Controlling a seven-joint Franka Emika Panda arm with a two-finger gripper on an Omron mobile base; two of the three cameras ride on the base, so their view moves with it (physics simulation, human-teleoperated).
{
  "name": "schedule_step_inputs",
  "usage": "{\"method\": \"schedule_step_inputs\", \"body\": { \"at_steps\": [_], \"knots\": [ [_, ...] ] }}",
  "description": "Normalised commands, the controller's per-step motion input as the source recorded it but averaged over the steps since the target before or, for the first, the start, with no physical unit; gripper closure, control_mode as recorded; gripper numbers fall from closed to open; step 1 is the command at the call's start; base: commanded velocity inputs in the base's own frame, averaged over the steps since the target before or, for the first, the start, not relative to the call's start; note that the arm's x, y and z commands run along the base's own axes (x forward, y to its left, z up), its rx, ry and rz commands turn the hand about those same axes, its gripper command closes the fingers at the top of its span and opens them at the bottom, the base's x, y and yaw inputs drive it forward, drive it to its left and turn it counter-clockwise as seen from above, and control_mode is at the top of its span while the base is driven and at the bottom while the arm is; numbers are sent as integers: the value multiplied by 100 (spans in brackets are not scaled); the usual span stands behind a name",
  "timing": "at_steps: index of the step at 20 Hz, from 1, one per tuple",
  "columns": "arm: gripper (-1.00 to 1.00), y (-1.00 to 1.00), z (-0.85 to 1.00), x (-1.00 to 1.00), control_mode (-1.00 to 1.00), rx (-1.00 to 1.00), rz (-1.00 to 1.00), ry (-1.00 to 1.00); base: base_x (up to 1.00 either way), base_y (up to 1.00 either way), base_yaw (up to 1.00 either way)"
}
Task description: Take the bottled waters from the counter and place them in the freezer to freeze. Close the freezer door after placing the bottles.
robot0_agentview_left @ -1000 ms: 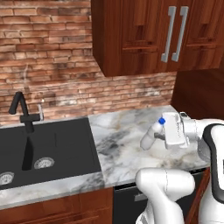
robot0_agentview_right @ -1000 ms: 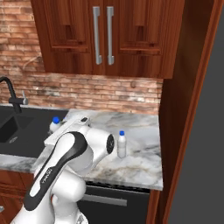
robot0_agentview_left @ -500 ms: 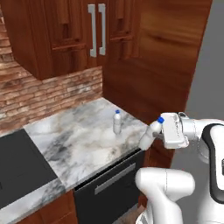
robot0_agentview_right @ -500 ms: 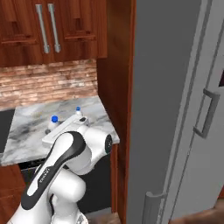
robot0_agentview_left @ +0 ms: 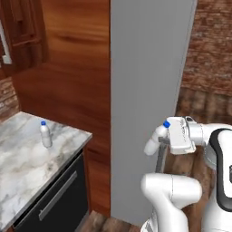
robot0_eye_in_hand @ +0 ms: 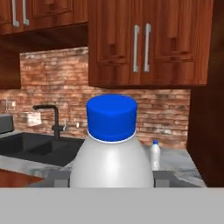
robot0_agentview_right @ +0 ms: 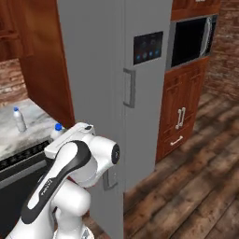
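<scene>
Hand (robot0_agentview_left: pixel 168 137) clamped on one bottle (robot0_agentview_left: pixel 155 139) facing the freezer (robot0_agentview_right: pixel 93 93) (doors look shut, angle poor), second bottle (robot0_agentview_left: pixel 45 134) on tabletop (robot0_agentview_left: pixel 27 174); risk: bumping the closed door, loosening grip.

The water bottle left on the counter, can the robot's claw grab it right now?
Probably not. The claw is already shut on one blue-capped bottle, so it has no free grip. The other bottle stands back on the marble counter, well off to the side of the arm, which now faces the grey fridge.
</scene>
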Motion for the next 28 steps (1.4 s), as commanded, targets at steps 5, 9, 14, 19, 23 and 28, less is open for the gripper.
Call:
{"method": "schedule_step_inputs", "body": {
  "at_steps": [5,9,14,19,23,28],
  "knots": [
    [100,0,0,0,100,0,0,0,-3,-56,-47],
    [100,0,0,0,100,0,0,0,1,-15,-1],
    [100,0,0,0,100,0,0,0,-36,-34,-1],
    [100,0,0,0,100,0,0,0,-18,-94,-17],
    [100,0,0,0,100,0,0,0,-15,-100,-21],
    [100,0,0,0,100,0,0,0,52,-84,-6]
  ]
}}
